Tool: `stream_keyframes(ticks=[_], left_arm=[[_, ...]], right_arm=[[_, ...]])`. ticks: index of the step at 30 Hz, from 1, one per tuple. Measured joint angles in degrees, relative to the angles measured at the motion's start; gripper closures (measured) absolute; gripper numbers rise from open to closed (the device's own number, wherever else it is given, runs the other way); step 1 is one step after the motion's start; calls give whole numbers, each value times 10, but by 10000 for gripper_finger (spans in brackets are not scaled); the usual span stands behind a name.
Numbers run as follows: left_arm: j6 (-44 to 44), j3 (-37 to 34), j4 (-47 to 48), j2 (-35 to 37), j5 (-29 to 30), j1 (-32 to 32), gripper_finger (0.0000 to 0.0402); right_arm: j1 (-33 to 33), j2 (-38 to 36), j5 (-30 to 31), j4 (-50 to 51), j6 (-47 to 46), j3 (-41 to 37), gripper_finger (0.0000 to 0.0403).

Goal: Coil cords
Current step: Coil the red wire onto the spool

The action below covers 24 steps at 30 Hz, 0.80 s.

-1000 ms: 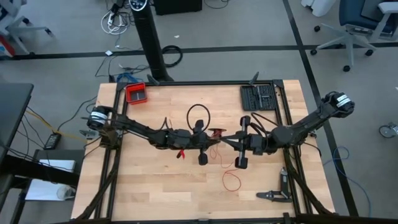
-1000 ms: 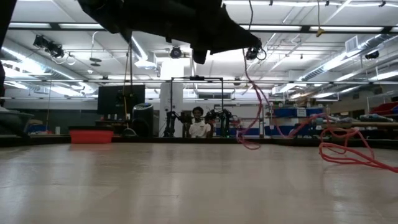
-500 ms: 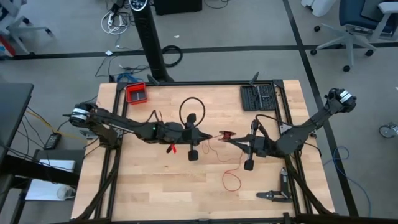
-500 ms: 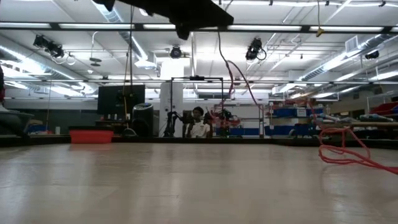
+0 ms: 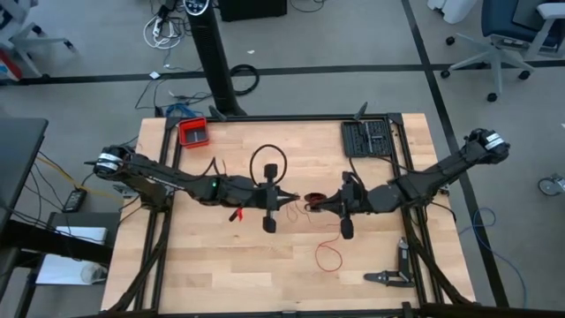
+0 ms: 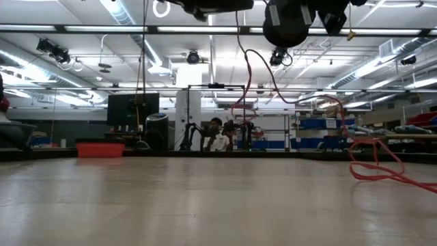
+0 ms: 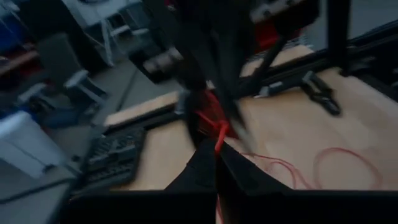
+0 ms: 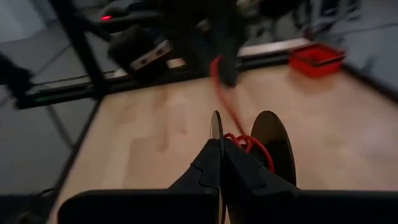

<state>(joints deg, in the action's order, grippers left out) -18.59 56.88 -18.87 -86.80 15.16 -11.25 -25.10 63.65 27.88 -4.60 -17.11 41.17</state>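
Pale wooden boards make up the tabletop [image 5: 221, 265], framed by black rails, with a grey office floor around it. Above the middle of the table the two dark arms meet almost tip to tip. The left gripper [image 5: 287, 200] reaches in from the left side, its fingers pressed together on the thin red wire-like cord [image 5: 314, 201]; its wrist view shows the red strand [image 7: 219, 138] rising from between the closed fingertips. The right gripper [image 5: 323, 204] comes in from the right, its fingers likewise pinched shut on the rim of a dark two-disc spool holding the same cord [image 8: 244, 144]. Between the two grippers the cord stretches from the spool, held off the surface, while a loose red loop [image 5: 329, 256] trails down onto the boards nearer the front edge. A small red rectangular tray [image 5: 193, 132] sits at the far left corner, and a black tool case [image 5: 367, 138] lies at the far right.
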Motion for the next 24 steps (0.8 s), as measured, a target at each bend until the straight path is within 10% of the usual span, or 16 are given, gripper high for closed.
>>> stream_keyframes(ticks=[9,24], left_arm=[[-81,0,-60,-2,13,-3,397],[-81,0,-116,-2,-35,-4,395]], right_arm=[[35,9,-153,-43,-12,0,400],[47,42,-246,-184,39,0,400]])
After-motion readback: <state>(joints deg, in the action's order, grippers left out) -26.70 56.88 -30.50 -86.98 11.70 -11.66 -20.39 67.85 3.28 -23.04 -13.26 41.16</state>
